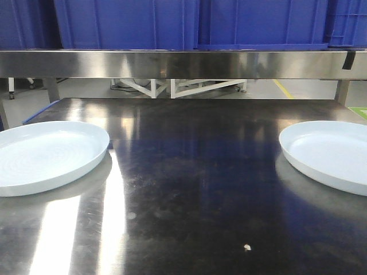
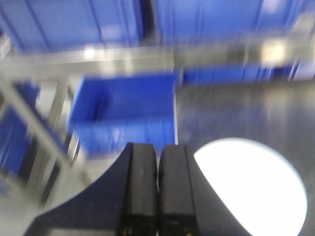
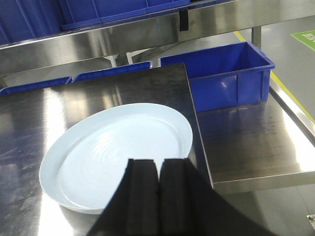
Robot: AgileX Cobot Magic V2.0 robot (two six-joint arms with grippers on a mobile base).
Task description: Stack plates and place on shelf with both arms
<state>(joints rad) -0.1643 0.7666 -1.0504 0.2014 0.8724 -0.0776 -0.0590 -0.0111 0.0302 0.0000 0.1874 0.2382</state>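
Left gripper [image 2: 157,150] and right gripper [image 3: 157,164], fingers pressed together, hold nothing. Beyond them the left plate [image 1: 49,154] and right plate [image 1: 330,154] lie well apart, at the front view's lower-left and right edges, on a steel table [image 1: 189,195] beneath a steel shelf [image 1: 183,63] carrying blue bins [image 1: 189,23].

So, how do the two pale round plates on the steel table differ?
The left pale bluish-white plate lies at the left of the steel table, the right pale bluish-white plate at its right, well apart. In the front view neither plate shows clear rings. Both are round, shallow, glossy, empty and lying flat.
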